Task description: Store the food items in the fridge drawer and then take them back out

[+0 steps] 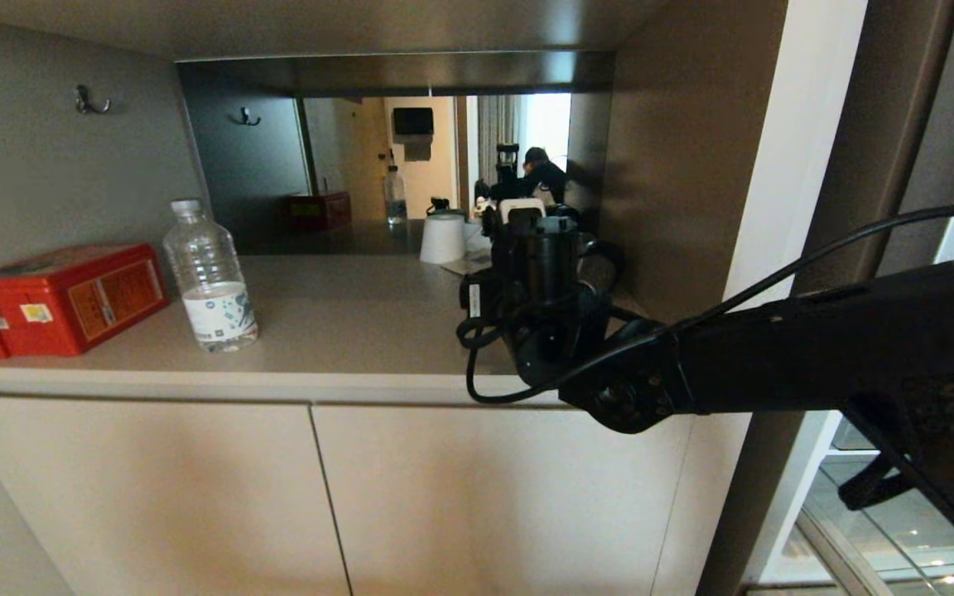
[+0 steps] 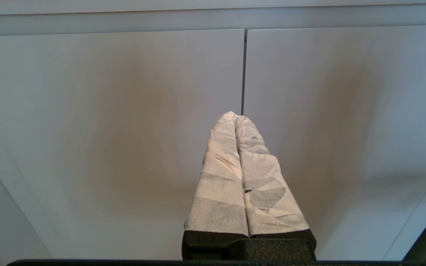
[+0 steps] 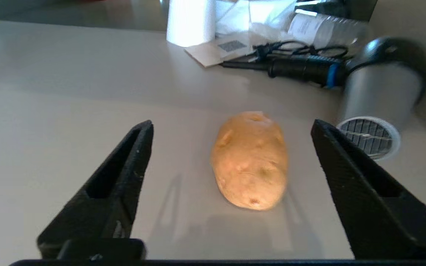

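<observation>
The tan-brown oval potato (image 3: 250, 160) lies on the beige tabletop (image 3: 68, 111), free between the right gripper (image 3: 231, 127)'s two black fingers (image 3: 117, 184), which stand wide apart and touch neither side of it. Beyond the potato are a silver hair dryer (image 3: 379, 88), a white upside-down cup (image 3: 190, 20) and a black handled tool (image 3: 298, 68). The left gripper (image 2: 235, 116) faces pale cabinet doors (image 2: 105, 129), its white-wrapped fingers (image 2: 220, 177) pressed together, holding nothing.
</observation>
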### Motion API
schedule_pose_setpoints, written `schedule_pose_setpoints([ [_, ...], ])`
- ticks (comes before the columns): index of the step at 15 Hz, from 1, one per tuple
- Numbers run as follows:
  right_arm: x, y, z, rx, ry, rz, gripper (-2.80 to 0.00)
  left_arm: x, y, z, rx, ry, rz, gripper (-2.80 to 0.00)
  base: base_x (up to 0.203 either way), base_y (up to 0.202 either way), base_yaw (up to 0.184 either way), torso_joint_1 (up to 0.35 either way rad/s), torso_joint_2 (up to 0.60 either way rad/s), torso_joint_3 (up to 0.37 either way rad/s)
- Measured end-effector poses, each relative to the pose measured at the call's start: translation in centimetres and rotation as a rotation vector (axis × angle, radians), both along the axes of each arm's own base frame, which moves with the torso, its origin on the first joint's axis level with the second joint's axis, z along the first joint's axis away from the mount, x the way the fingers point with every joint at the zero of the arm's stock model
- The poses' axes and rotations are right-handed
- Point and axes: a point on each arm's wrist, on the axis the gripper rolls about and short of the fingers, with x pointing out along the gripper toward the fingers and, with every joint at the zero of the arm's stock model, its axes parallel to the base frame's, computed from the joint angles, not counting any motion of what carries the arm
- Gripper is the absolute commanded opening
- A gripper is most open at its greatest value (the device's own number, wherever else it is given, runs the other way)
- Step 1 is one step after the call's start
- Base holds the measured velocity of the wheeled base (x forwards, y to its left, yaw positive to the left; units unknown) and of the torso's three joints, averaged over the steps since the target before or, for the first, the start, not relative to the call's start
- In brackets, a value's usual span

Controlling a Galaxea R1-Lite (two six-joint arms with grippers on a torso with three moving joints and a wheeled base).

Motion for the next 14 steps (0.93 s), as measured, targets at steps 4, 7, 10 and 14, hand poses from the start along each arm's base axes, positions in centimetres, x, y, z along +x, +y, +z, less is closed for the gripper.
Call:
schedule_pose_setpoints([
  [4,2.2,-0.5,-1.5,-0.007,0.01,-0.036,0.0,0.0,0.0,0.0,0.0,0.0,0.0,-2.8,0.0,0.0,0.0,0.0,0.0,0.0],
  [7,3.2,-1.0,-2.5,-0.019,0.025,-0.035,0.0,0.0,0.0,0.0,-0.002,0.0,0.0,-2.8,0.0,0.0,0.0,0.0,0.0,0.0],
  [10,3.5,-1.0,-3.1,-0.026,0.035,-0.032,0.0,0.0,0.0,0.0,-0.002,0.0,0.001,-2.8,0.0,0.0,0.0,0.0,0.0,0.0],
  [14,3.8,-0.8,-4.1,-0.038,0.05,-0.032,0.0,0.0,0.0,0.0,-0.002,0.0,0.001,-2.8,0.0,0.0,0.0,0.0,0.0,0.0],
])
